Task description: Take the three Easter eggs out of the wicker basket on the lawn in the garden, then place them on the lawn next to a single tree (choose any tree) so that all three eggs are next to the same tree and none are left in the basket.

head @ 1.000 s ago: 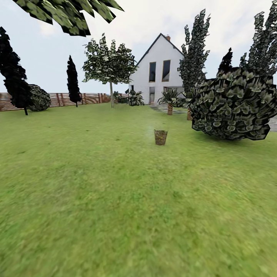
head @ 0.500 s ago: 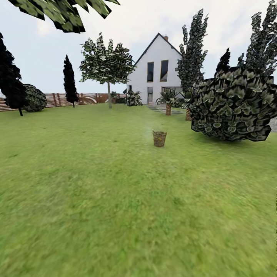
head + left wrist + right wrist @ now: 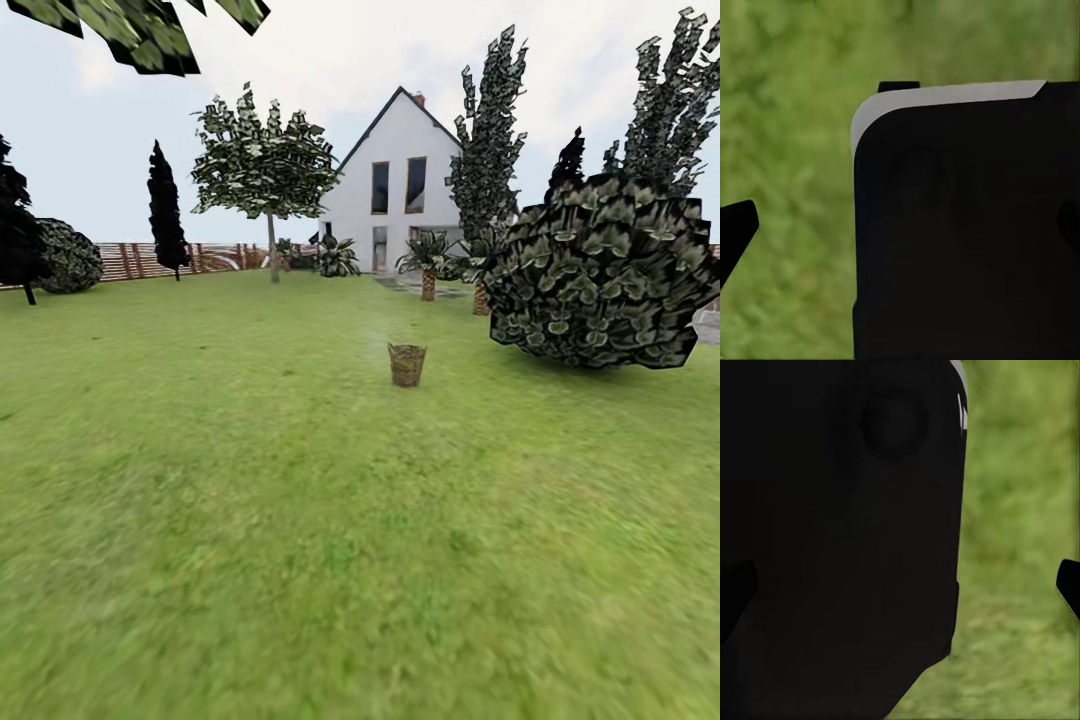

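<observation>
The wicker basket (image 3: 407,364) is seen upright on the lawn (image 3: 250,520), well ahead, with a big leafy bush (image 3: 600,275) off to its right. Each wrist view is largely blocked by a black housing (claw state cannot be told on either side).

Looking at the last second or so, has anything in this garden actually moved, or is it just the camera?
Just the camera. The whole head view slid leftward: the wicker basket, the white house, the thin-trunked tree and the big bush all shifted together, so the robot's view swung slightly right. Nothing was grasped or released. The basket stands upright on the lawn as before; its contents cannot be made out from here.
</observation>
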You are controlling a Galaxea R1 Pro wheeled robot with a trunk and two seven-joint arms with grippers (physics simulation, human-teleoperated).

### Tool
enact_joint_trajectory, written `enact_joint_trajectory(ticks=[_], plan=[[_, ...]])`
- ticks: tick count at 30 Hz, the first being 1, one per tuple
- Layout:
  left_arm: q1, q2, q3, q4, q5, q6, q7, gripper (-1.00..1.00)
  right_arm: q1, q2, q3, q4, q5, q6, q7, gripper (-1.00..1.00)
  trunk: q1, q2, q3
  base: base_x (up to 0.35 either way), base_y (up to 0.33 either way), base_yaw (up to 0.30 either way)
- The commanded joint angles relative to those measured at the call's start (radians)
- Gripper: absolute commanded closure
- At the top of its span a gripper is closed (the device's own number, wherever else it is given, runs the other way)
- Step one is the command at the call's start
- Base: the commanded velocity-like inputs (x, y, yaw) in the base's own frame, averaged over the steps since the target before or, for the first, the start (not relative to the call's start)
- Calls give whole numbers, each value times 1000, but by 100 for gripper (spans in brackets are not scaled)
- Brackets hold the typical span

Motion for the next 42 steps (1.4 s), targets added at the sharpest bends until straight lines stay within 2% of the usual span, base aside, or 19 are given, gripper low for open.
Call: enact_joint_trajectory(ticks=[1, 20, 30, 42], plan=[[-1, 0, 0, 1, -1, -3, 1, -100, 0, 0, 0, 0, 0, 0, 1, -100, 1, 0, -1, 338, 61, -2], [-1, 0, 0, 1, -2, -13, 1, -100, 0, 4, -4, -9, -8, -1, 0, -100, 1, 0, -2, 338, 68, 7], [-1, 0, 0, 1, -3, -14, 1, -100, 0, -4, -6, -13, -7, -1, 0, -100, 1, 0, -4, 339, 8, 17], [-1, 0, -5, 2, -3, -14, 2, -100, 0, -2, -5, -15, -8, -1, 0, -100, 1, 0, -4, 339, 0, 0]])
